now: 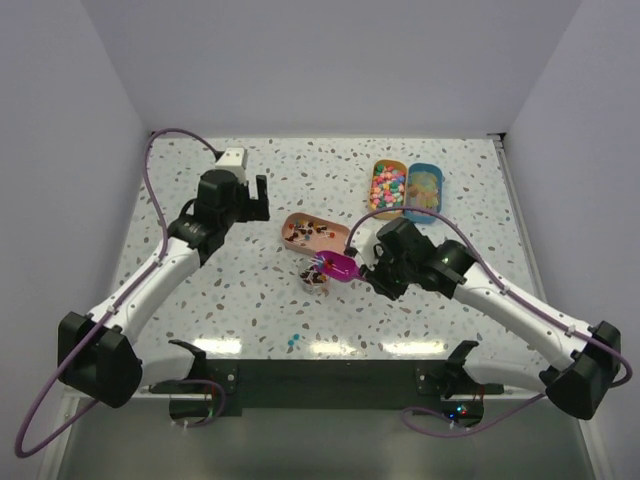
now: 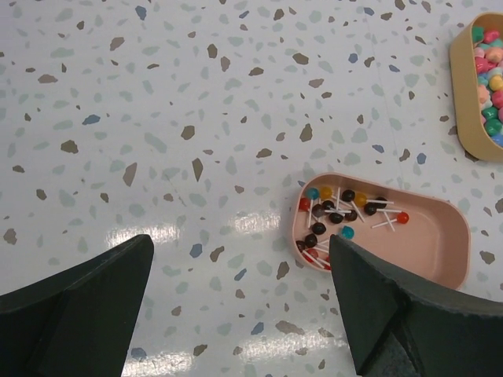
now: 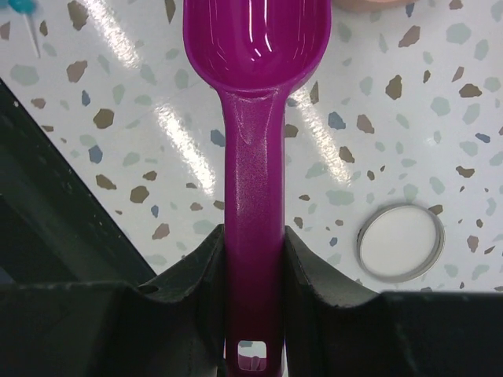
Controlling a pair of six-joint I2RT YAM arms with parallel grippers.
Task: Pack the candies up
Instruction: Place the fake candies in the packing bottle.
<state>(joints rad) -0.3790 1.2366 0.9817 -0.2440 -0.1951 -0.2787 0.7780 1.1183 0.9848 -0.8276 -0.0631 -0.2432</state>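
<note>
With your right pincer [image 3: 253,243] pinching the magenta plastic scoop [image 3: 253,157] and left pincer [image 2: 240,255] spread, tip the candies in its bowl into the clear cup in front of the pink oval tray [image 2: 440,239].

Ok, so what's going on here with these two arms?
The right fingers are shut on the handle of a purple scoop. Its bowl is at a small cup that already has some dark candies in it, just in front of the pink tray of candies. The scoop has some candies in it. The left fingers are open and hold nothing, above the table near that tray. A round lid lies on the table.
</note>
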